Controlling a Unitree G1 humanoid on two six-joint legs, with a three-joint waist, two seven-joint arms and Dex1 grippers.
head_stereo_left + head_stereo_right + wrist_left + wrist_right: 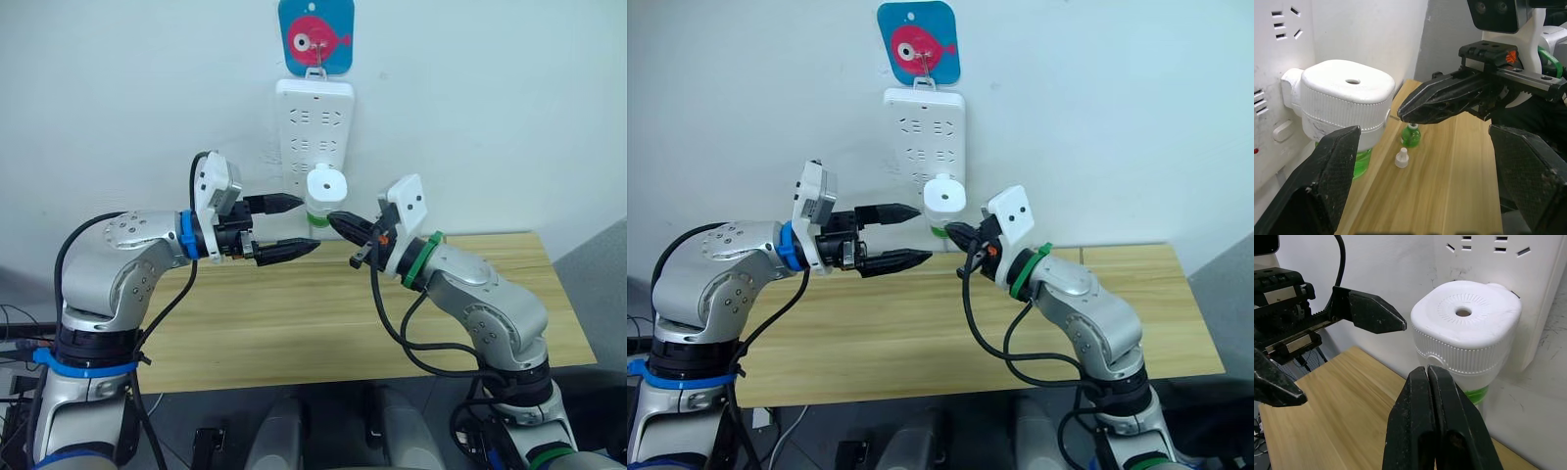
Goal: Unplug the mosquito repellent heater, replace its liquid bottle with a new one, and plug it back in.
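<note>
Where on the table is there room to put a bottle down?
The wooden table is bare between the two arms and out toward its front edge. It is crowded at the wall, where the left claw and right claw flank the heater, above a small green bottle and white cap.

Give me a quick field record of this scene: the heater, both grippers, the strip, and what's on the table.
heater: mosquito repellent heater plugged into the power strip on the wall, green liquid bottle attached underneath
left gripper: left gripper open, beside the heater, not touching it
right gripper: right gripper shut, tip close to the heater's lower part
table: wooden table with a small green bottle and a white cap beside it
task stage: heater plugged in
</note>
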